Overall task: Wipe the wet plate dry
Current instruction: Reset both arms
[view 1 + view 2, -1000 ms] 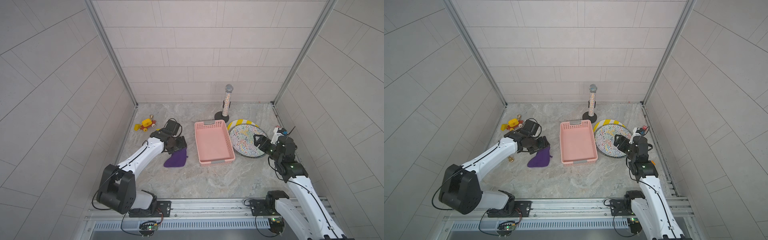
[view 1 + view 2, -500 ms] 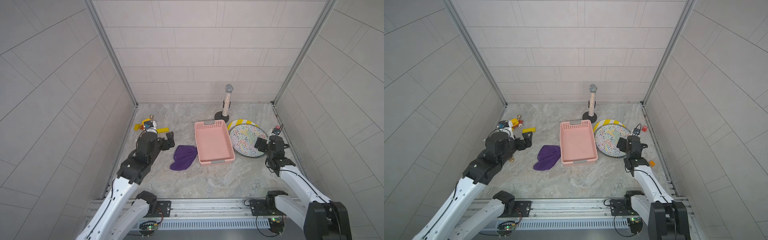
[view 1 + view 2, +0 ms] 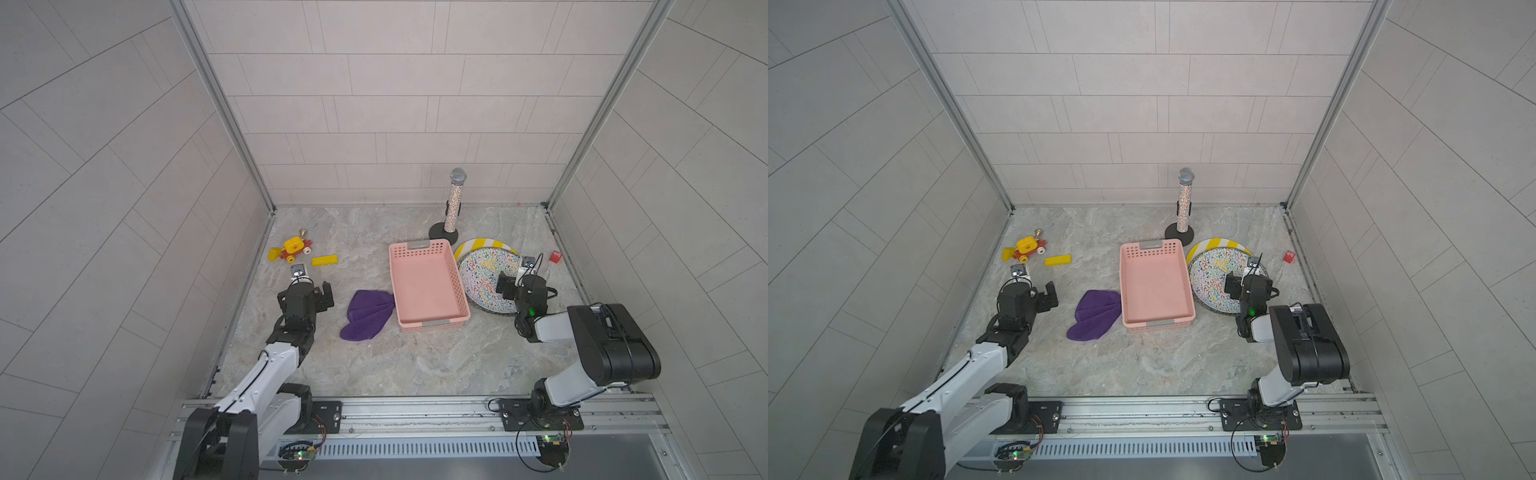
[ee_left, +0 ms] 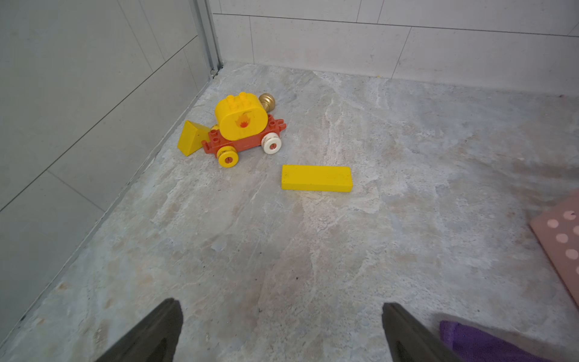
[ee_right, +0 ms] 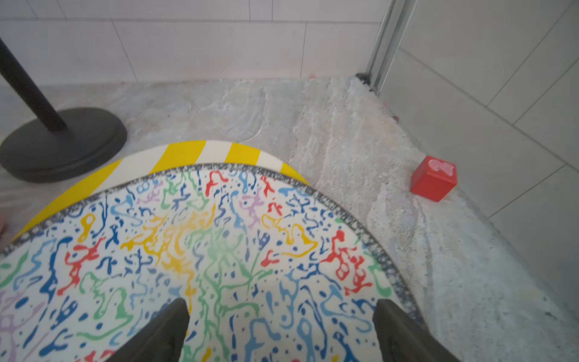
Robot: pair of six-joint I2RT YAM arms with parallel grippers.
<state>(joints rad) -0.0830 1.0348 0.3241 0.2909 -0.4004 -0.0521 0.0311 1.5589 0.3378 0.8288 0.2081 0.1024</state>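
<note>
The plate (image 3: 484, 274) (image 3: 1212, 272) with coloured squiggles lies flat to the right of the pink basket, partly on top of a yellow-striped plate (image 3: 484, 244). My right gripper (image 3: 521, 287) (image 5: 280, 310) hovers open over the squiggle plate's (image 5: 219, 250) near edge, with nothing between its fingers. The purple cloth (image 3: 368, 314) (image 3: 1094, 314) lies loose on the floor by the basket's left side. My left gripper (image 3: 305, 291) (image 4: 279, 313) stands open and empty over bare floor, left of the cloth (image 4: 476, 341).
A pink basket (image 3: 428, 286) sits mid-floor. A microphone on a black stand (image 3: 453, 208) stands behind it. A yellow toy car (image 3: 293, 248) and a yellow block (image 3: 324, 260) lie at the far left, and a red cube (image 3: 555, 256) by the right wall.
My left gripper let go of the purple cloth and moved off to the left; the cloth now lies by the basket. My right gripper also moved a little to the left, and both grippers opened wider.
</note>
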